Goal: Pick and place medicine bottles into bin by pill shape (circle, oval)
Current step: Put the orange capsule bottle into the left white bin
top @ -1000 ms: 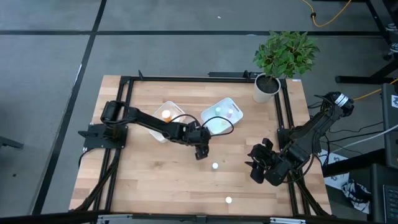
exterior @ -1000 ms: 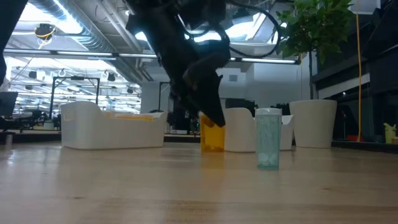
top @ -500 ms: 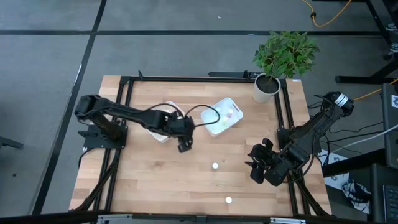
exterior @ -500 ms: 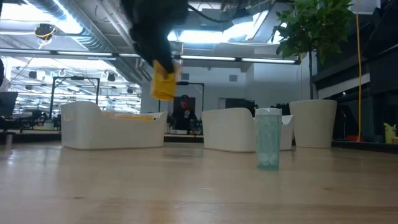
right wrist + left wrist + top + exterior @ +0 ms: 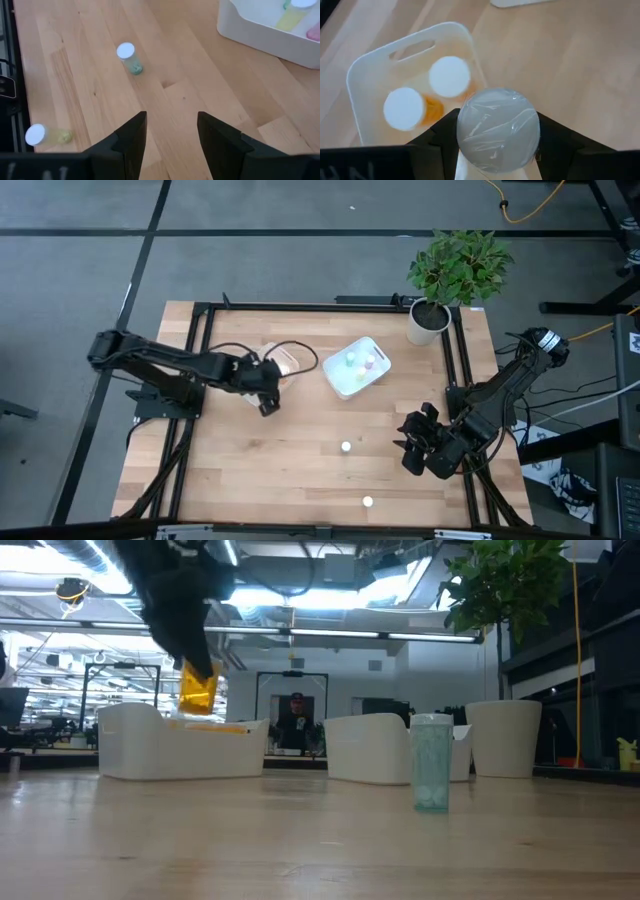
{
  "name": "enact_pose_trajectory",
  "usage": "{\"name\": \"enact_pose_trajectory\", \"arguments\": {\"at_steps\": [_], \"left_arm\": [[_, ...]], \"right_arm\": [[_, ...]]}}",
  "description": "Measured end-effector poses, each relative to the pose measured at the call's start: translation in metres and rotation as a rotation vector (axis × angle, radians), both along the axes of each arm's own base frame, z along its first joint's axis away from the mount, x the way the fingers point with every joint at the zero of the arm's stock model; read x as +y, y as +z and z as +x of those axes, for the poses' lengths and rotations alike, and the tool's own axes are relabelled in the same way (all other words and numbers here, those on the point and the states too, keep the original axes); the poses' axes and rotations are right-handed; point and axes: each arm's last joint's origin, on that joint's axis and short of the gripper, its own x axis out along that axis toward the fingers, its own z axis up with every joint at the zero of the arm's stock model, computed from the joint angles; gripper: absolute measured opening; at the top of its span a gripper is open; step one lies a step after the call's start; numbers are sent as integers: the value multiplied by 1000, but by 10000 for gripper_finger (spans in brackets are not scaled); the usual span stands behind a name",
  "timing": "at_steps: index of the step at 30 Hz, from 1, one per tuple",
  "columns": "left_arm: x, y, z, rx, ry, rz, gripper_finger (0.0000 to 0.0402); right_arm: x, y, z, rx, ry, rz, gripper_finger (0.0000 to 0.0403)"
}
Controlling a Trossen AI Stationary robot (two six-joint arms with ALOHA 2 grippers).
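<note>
- The left tool (image 5: 265, 380) hangs over the near edge of the left bin (image 5: 292, 359), its fingers (image 5: 440, 131) clamped on an orange bottle (image 5: 198, 688) with a pale cap (image 5: 498, 128).
- In the low view that bottle is lifted clear of the counter (image 5: 260, 470), above the left bin's (image 5: 180, 745) rim, slightly tilted.
- The left wrist view shows two more orange bottles inside this bin (image 5: 370, 70), white caps up: one (image 5: 405, 109) beside the other (image 5: 449, 76), close together.
- The right bin (image 5: 340, 383) sits tilted near the counter's middle, toward the back, and holds several pale bottles (image 5: 360, 361); the right wrist view shows a pale green (image 5: 295, 14) and a pink one (image 5: 314, 31) in it.
- A pale green bottle (image 5: 346, 447) stands alone on the open counter, in front of the right bin and well apart from it; in the low view (image 5: 431, 762) it is upright.
- Another pale bottle (image 5: 367, 502) is near the counter's front edge; it (image 5: 47, 135) stands upright.
- A white plant pot (image 5: 428, 322) stands at the back right corner.
- The right tool (image 5: 418, 442) waits at the counter's right edge, fingers (image 5: 131, 137) apart and holding nothing.
</note>
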Motion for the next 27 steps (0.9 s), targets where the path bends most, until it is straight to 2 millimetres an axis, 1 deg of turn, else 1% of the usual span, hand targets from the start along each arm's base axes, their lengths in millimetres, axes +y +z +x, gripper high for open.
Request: {"name": "enact_pose_trajectory", "arguments": {"at_steps": [5,12,18,27], "left_arm": [[16,-16,-17,-29,64,-4,183],[30,-38,-23,-4,123,-21,183],[31,-42,-19,-72,114,-49,183],[30,-56,-25,-35,129,-56,183]], "right_arm": [[0,0,0,-3,-1,1,177],[0,0,0,-2,0,0,177],[0,0,0,0,2,-4,177],[0,0,0,1,2,-5,177]]}}
